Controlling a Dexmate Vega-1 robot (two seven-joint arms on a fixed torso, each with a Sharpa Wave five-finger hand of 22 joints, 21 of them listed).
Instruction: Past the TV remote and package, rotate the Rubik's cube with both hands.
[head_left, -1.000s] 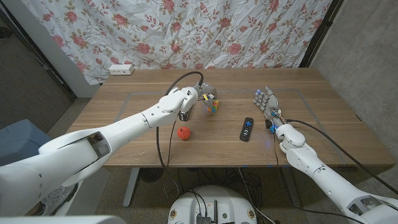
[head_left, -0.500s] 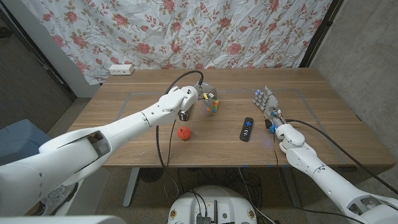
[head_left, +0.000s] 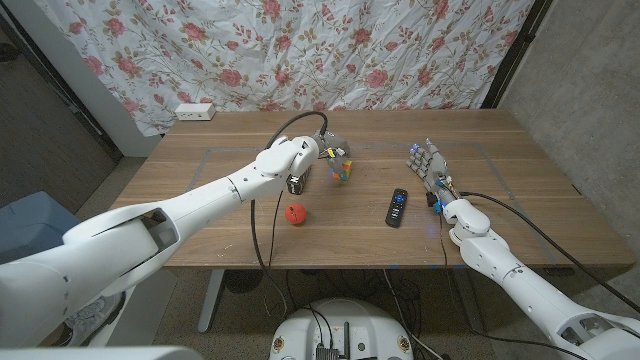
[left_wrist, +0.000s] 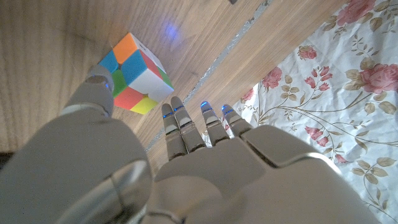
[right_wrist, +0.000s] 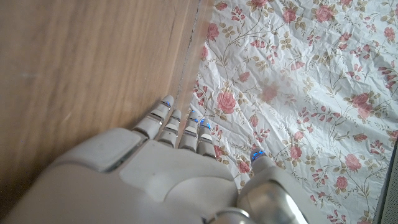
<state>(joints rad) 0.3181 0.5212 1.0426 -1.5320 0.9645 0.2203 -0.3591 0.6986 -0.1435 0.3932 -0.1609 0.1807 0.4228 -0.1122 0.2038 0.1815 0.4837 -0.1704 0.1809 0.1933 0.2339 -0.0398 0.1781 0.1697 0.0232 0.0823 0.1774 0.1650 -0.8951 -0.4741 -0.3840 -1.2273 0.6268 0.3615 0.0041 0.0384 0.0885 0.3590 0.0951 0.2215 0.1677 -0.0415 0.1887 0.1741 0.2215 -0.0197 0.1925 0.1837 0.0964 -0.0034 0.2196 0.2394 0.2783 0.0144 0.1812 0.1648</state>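
Multicoloured Rubik's cube (head_left: 342, 169) sits on wooden bench (head_left: 520, 190), far side of black TV remote (head_left: 397, 207). Left hand (head_left: 318, 155) right beside it, fingers spread, empty. Right hand (head_left: 428, 168) well apart, fingers apart, must cross.

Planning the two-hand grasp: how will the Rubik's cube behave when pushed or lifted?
The Rubik's cube looks rigid and flat-faced, so it should slide, not roll. Its glossy stickers may be slippery. It is small beside the left hand, probably light.
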